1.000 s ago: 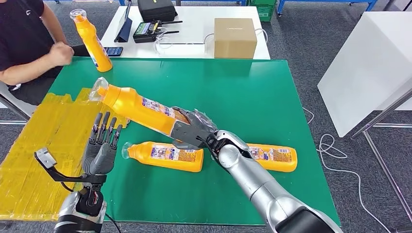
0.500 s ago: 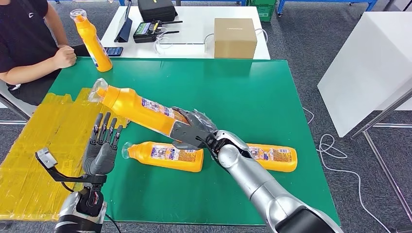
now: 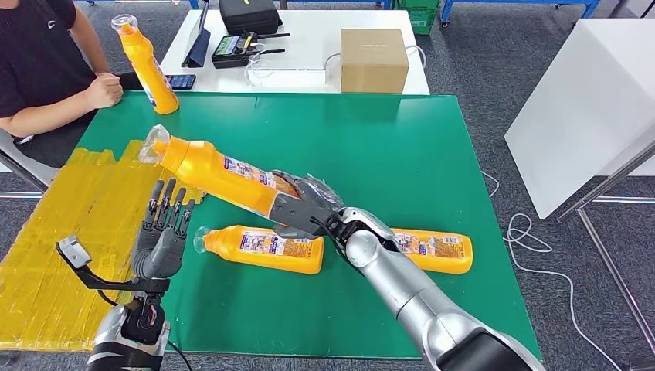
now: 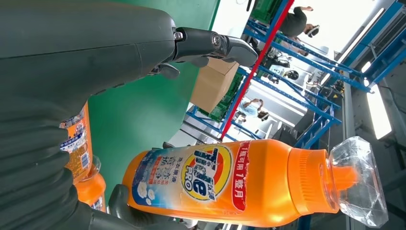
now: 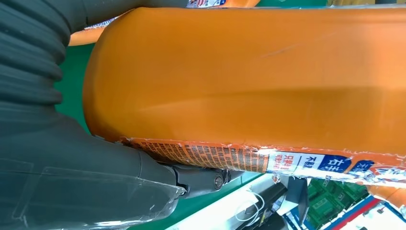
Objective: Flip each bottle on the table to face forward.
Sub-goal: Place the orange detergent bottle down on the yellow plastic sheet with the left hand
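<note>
My right hand (image 3: 305, 207) grips the base of an orange bottle (image 3: 208, 166), held off the green table (image 3: 402, 154) and tilted with its clear cap toward the far left. The right wrist view has this bottle (image 5: 249, 76) pressed against my right hand (image 5: 72, 167). My left hand (image 3: 162, 232) stands open to the left, fingers apart and pointing up, just short of the held bottle (image 4: 239, 179), whose front label shows in the left wrist view. Two more orange bottles lie flat, one (image 3: 263, 249) in front of my right hand and one (image 3: 436, 251) partly behind my right arm. Another bottle (image 3: 147, 66) stands upright at the far left corner.
A person (image 3: 46, 69) sits at the far left with a fist by the table corner. A yellow taped sheet (image 3: 62, 232) covers the table's left side. Behind stand a cardboard box (image 3: 374, 60) and black gear on a white table; another white table (image 3: 579, 100) is at the right.
The person's fist has come down from mid-air to rest by the table corner. The held bottle and both my hands have hardly moved.
</note>
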